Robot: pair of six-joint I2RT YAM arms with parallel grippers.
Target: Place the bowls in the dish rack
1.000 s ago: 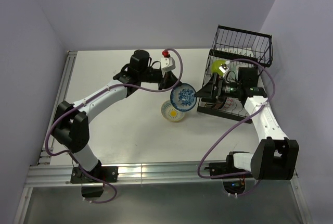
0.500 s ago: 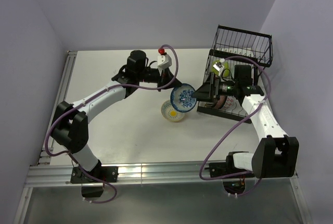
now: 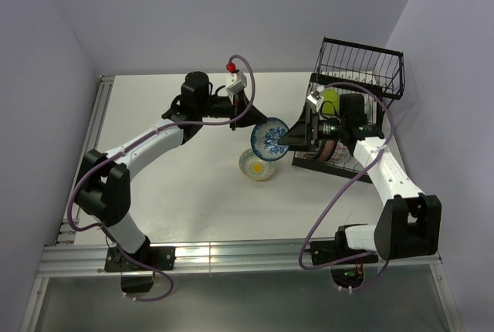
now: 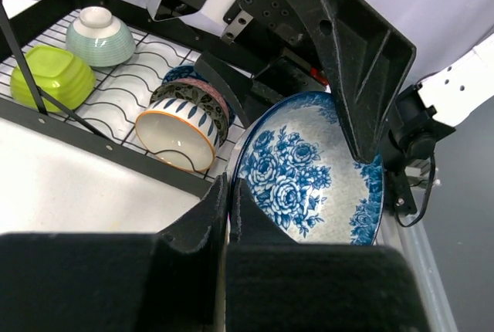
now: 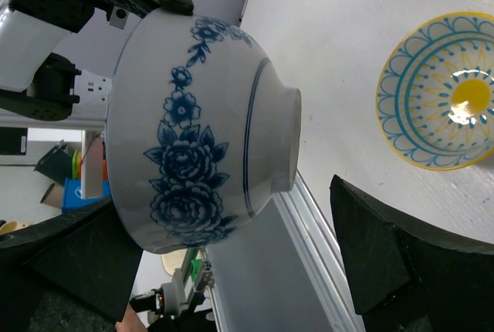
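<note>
A blue-and-white floral bowl (image 3: 270,137) hangs tilted in the air between the two arms. My left gripper (image 3: 251,120) is shut on its rim, which shows as a thin edge between the pads (image 4: 229,193). My right gripper (image 3: 287,140) stands open, with one finger on each side of the bowl (image 5: 201,131) and its side toward that camera; whether the fingers touch it I cannot tell. The black wire dish rack (image 3: 363,62) lies just behind the right gripper. It holds a pale teal bowl (image 4: 100,36), a lime-green bowl (image 4: 45,76) and dark patterned bowls (image 4: 181,127).
A yellow-and-teal patterned bowl (image 3: 257,166) sits upright on the white table just below the held bowl, also in the right wrist view (image 5: 444,93). Walls close in the table at the back and both sides. An aluminium rail runs along the near edge.
The left arm has raised the blue-and-white bowl slightly and turned its wrist. The right gripper has moved left, closing in around the bowl, jaws still wide.
</note>
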